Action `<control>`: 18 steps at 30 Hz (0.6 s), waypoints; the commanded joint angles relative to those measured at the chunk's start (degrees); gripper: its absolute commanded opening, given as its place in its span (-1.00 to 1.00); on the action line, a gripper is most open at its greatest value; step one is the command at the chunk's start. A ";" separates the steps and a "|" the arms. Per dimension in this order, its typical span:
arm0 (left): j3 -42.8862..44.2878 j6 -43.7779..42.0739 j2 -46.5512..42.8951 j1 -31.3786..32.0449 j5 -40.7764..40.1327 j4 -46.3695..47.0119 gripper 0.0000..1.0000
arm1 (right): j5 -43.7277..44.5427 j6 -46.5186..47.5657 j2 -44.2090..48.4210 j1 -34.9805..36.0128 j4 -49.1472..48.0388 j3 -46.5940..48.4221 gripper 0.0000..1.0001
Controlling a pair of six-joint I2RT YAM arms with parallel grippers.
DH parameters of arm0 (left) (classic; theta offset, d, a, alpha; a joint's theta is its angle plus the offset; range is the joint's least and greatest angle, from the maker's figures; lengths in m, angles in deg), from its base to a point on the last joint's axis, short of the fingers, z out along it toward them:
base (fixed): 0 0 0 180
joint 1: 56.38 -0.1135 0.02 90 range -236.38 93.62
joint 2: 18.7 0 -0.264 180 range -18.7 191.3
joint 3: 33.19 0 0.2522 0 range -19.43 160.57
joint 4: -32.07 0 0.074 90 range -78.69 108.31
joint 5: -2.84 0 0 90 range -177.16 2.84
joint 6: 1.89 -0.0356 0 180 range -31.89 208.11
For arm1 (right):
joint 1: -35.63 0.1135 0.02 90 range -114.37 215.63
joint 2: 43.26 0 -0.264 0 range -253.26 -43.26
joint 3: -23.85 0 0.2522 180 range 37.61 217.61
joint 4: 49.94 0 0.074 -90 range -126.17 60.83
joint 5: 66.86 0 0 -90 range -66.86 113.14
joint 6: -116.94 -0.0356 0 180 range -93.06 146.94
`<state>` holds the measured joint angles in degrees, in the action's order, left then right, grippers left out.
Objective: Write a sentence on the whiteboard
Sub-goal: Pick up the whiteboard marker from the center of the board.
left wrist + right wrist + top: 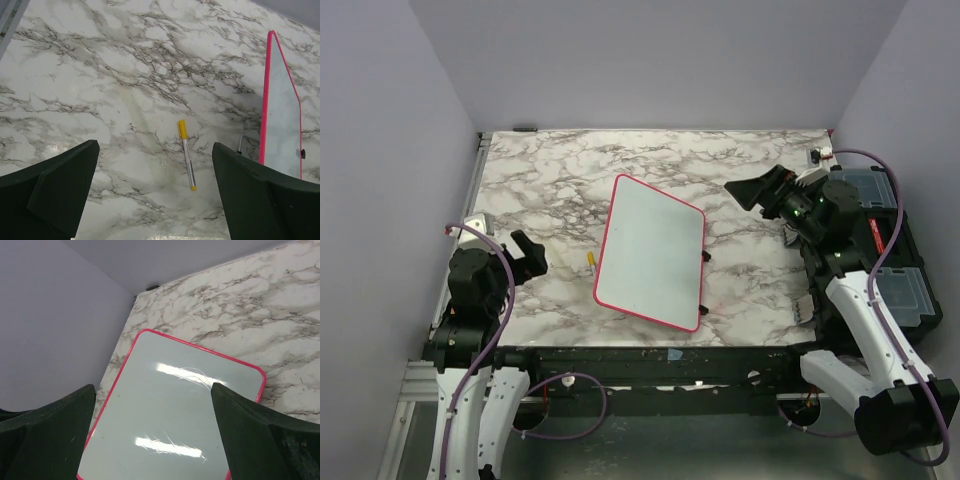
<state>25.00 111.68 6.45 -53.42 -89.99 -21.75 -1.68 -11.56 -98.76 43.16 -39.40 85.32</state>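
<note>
The whiteboard [652, 252], white with a pink-red frame, lies tilted at the middle of the marble table [560, 170]. Its surface [170, 415] shows only glare streaks; no sentence is written on it yet. A yellow-capped silver marker [590, 263] lies on the marble just left of the board. My left gripper [528, 250] hovers open left of the marker [186, 154], which lies ahead between the spread fingers [60, 185], untouched. The board's edge [266, 100] runs along the right of that view. My right gripper [760, 190] hangs open right of the board's far corner, empty, its camera facing the board.
Two small black clips [706, 256] sit on the board's right edge. Grey and black boxes [880, 230] line the table's right side. A small white device [475, 228] sits at the left edge. Purple-grey walls close in the back and both sides.
</note>
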 commanded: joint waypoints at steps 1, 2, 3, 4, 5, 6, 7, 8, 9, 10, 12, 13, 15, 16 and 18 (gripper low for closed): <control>-0.13 -0.63 -0.49 -0.25 2.79 -0.64 0.93 | 0.01 -0.20 0.36 -0.02 5.01 0.74 1.00; -0.13 -0.63 -0.46 -0.27 2.78 -0.57 0.92 | 0.72 0.26 0.40 0.03 6.20 1.16 1.00; -0.20 -0.63 -0.57 -0.31 2.79 -0.46 0.92 | 1.27 0.74 0.43 0.03 7.72 1.58 1.00; -0.23 -0.63 -0.51 -0.29 4.13 -0.46 0.92 | 2.05 1.20 0.44 0.03 8.92 2.15 1.00; -0.22 -0.63 -0.33 -0.29 4.13 -0.54 0.92 | 2.36 1.65 0.27 -0.02 10.43 2.65 1.00; -0.14 -0.63 -0.13 -0.26 3.98 -0.62 0.91 | 2.35 2.28 0.04 0.03 11.53 3.33 1.00; 0.02 -0.63 0.21 -0.30 4.01 -0.80 0.91 | 2.32 2.77 -0.41 0.03 13.05 4.09 1.00; 0.05 -0.63 0.49 -0.26 4.06 -0.96 0.90 | 2.10 3.45 -0.96 0.02 14.30 5.06 1.00; 0.05 -0.63 0.87 -0.28 4.14 -1.07 0.89 | 2.32 3.92 -1.37 0.15 15.70 6.11 1.00; 0.09 -0.63 1.06 -0.26 4.07 -1.16 0.87 | 2.76 4.47 -1.70 0.05 17.14 6.84 1.00; 0.26 -0.57 1.73 -0.32 3.87 -1.49 0.83 | 4.96 5.44 -1.72 0.42 19.47 8.00 1.00; 0.46 -0.44 1.96 -0.32 3.49 -1.79 0.80 | 6.47 5.87 -1.67 0.68 20.75 8.71 1.00; 0.82 0.51 2.65 -0.21 3.27 -2.43 0.78 | 8.92 6.52 -1.62 1.16 23.34 9.78 1.00; 0.99 1.39 3.29 -0.17 3.34 -2.84 0.76 | 10.05 6.88 -1.84 1.45 24.94 10.32 1.00; 0.89 2.55 4.79 0.14 2.33 -3.01 0.72 | 12.14 7.84 -2.27 2.10 27.84 11.50 1.00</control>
<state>25.02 111.99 9.00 -53.42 -87.50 -22.64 4.66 -6.62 -100.38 44.12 -19.95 93.89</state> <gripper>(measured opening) 0.884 0.998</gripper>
